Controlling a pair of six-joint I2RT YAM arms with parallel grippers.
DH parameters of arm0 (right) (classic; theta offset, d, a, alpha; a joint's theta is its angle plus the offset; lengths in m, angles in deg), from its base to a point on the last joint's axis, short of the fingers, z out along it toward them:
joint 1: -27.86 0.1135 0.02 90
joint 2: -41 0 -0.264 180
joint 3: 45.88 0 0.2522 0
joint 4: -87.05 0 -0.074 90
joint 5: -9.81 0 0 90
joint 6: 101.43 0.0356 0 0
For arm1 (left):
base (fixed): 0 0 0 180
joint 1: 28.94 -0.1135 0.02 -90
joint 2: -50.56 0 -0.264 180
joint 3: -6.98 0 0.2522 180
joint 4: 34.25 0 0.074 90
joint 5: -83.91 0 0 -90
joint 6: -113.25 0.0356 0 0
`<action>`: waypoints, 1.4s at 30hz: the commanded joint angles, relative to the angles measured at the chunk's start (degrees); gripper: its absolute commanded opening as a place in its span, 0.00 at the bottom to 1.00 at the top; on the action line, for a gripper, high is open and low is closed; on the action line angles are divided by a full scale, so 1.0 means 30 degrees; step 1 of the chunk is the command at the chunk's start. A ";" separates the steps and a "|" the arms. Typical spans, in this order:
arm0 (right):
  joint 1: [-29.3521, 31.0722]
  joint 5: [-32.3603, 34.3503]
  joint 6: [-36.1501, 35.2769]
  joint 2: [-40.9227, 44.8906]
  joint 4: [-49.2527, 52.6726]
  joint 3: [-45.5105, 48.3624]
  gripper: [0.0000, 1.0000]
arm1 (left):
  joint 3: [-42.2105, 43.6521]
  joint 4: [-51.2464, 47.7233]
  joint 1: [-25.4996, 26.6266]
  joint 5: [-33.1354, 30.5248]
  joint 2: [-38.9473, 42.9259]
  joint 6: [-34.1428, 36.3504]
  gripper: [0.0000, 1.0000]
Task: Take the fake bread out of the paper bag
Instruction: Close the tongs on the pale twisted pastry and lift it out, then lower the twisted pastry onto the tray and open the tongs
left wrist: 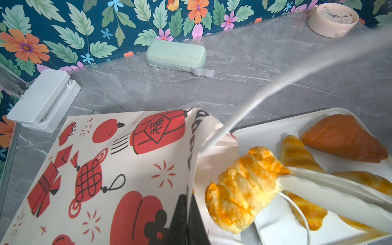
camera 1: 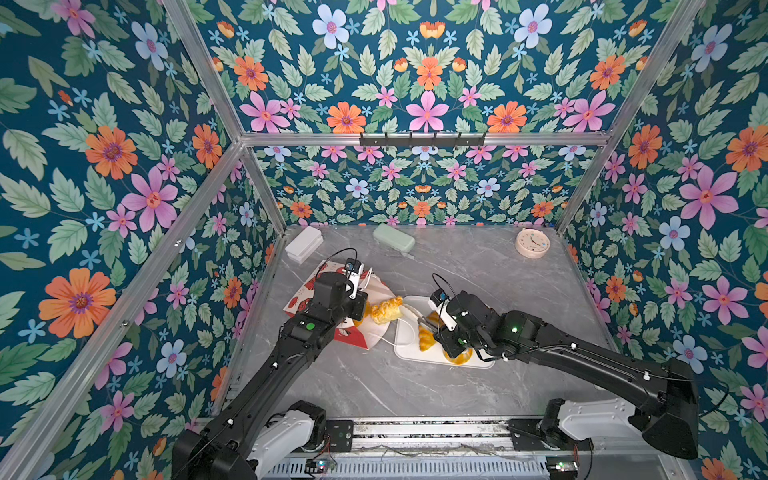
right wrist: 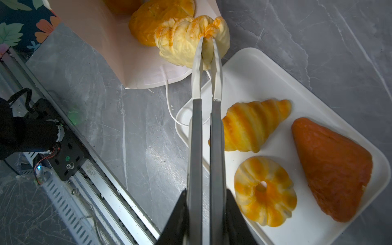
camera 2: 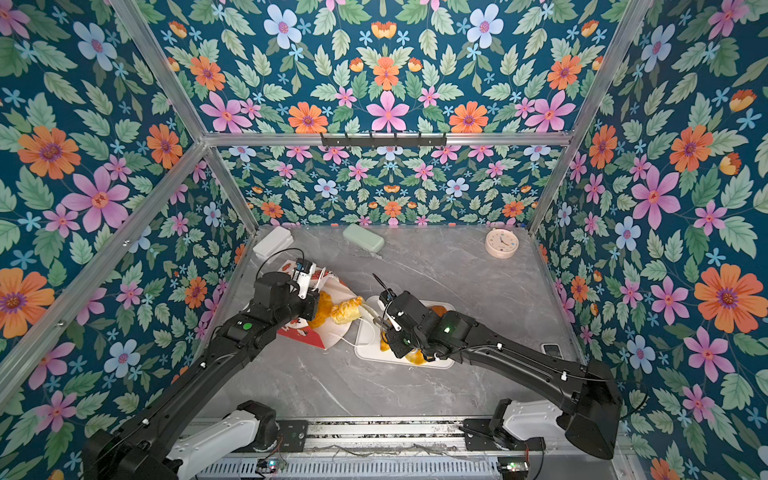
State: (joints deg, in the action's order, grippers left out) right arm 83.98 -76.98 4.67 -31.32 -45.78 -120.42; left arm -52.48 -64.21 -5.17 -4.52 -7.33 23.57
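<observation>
Grey-bladed tongs (right wrist: 196, 131) sit between the black jaws of the right gripper (right wrist: 205, 192), which is pressed tight on them. The tongs' white tips pinch one end of a braided yellow roll (right wrist: 182, 46). That roll lies at the mouth of the paper bag (left wrist: 106, 161), half over the paper lip and just left of the white tray (right wrist: 254, 80). The left gripper (left wrist: 187, 203) is pressed together on the upper edge of the bag's mouth. The bag lies on its side, left of the tray, with its mouth turned towards it.

The right wrist view shows an orange-yellow pastry (right wrist: 144, 25) deeper inside the bag. It also shows the tray's load in full: a croissant (right wrist: 252, 125), a ring bun (right wrist: 265, 191) and an orange triangular pastry (right wrist: 331, 167). The left wrist view shows the bag's red prints close up. In both top views the right arm covers most of the tray. At the far edge of the table stand a white box (camera 1: 304, 245), a green case (camera 1: 394, 237) and a pink clock (camera 1: 532, 244).
</observation>
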 commanded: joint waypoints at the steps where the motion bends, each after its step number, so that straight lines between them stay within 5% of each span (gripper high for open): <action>1: -0.0084 0.1069 -0.0375 0.0634 0.0205 0.0021 0.16 | -0.0162 0.0367 -0.0066 -0.0286 0.0046 -0.0135 0.00; 12: -0.2693 0.0881 -0.1767 0.3169 0.1800 0.1037 0.17 | -0.0121 0.0202 -0.0240 -0.0747 -0.0002 -0.0106 0.00; 29: -0.3672 -0.0352 -0.5811 -0.0192 0.0090 0.0548 0.16 | 0.0047 -0.0087 -0.0389 -0.1048 0.1114 -0.0018 0.00; 42: -0.4132 -0.0053 -0.5591 -0.2335 0.0362 0.0250 0.22 | 0.0124 -0.0108 -0.0422 -0.0863 0.1459 0.0011 0.00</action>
State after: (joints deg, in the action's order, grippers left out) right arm 71.47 -76.66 -12.18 -37.92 -43.18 -119.48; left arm -52.13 -65.61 -6.30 -7.45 -3.20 23.59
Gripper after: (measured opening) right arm 0.244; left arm 0.051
